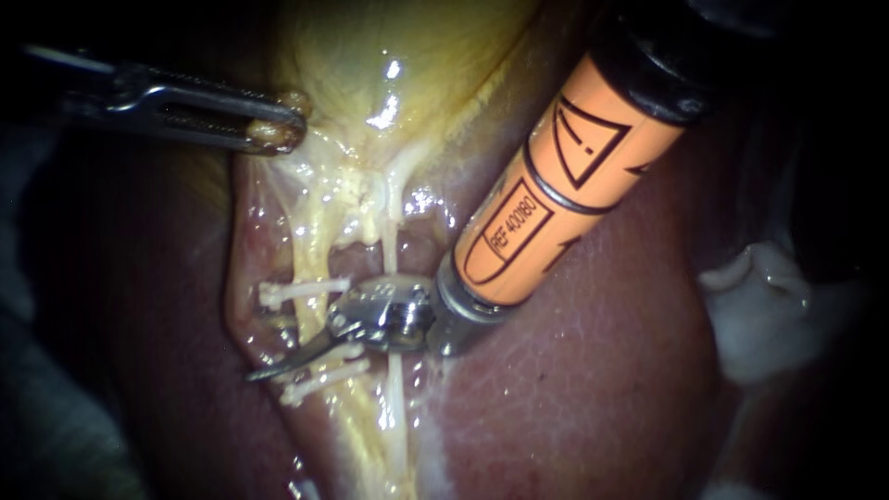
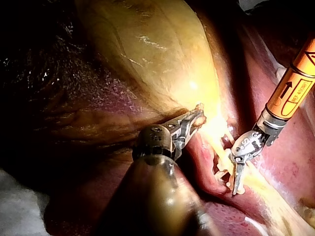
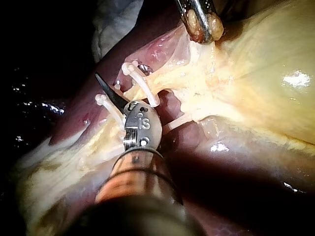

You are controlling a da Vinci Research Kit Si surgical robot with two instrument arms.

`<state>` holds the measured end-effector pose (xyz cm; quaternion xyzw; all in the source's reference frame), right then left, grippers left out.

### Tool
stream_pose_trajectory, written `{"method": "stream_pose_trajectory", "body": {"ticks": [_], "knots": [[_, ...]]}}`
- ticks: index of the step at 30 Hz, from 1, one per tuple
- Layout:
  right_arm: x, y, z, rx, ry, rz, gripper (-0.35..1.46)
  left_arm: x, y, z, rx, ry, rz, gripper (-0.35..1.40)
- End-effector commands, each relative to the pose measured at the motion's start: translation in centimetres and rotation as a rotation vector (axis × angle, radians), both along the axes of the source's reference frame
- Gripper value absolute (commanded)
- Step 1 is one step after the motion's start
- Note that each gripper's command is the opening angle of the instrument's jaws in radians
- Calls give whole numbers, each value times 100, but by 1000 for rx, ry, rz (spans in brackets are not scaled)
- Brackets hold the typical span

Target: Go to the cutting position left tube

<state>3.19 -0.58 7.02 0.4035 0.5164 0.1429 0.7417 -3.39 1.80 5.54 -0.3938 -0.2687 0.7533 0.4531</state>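
Observation:
The yellow gallbladder (image 1: 389, 56) narrows down to two pale tubes on the liver (image 1: 593, 370). The left tube (image 1: 313, 326) carries one white clip (image 1: 306, 290) above and two clips (image 1: 324, 378) below. My right instrument (image 1: 261, 359), on an orange shaft, reaches across this tube between the clips. Its jaws are thin blades: one lies on top just above the lowest clip, the other is mostly hidden by tissue. My left instrument (image 1: 278, 130) is shut on a yellow fold at the gallbladder's neck, holding it stretched. The right tube (image 1: 396, 389) runs under the right instrument's wrist.
White gauze (image 1: 769, 315) lies at the right beyond the liver. Dark liver borders the tubes on the left. In the right wrist view the blade (image 3: 106, 88) sits between the clips (image 3: 142, 86), with the left instrument (image 3: 202, 24) ahead of it.

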Motion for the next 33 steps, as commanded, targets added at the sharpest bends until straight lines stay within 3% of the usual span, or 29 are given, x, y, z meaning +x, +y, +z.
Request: {"method": "stream_pose_trajectory", "body": {"ticks": [1, 22, 33], "knots": [[0, 0, -1, 0, 0, 0, 128, 0, 0, 0, 0, 0, 0, -35], [-43, 8, -2, 9, -7, -6, 128, 2, 0, -2, 1, -1, 1, -35], [-69, 21, 0, 9, -9, -5, 128, 2, 0, -2, 1, -1, 1, -35]]}}
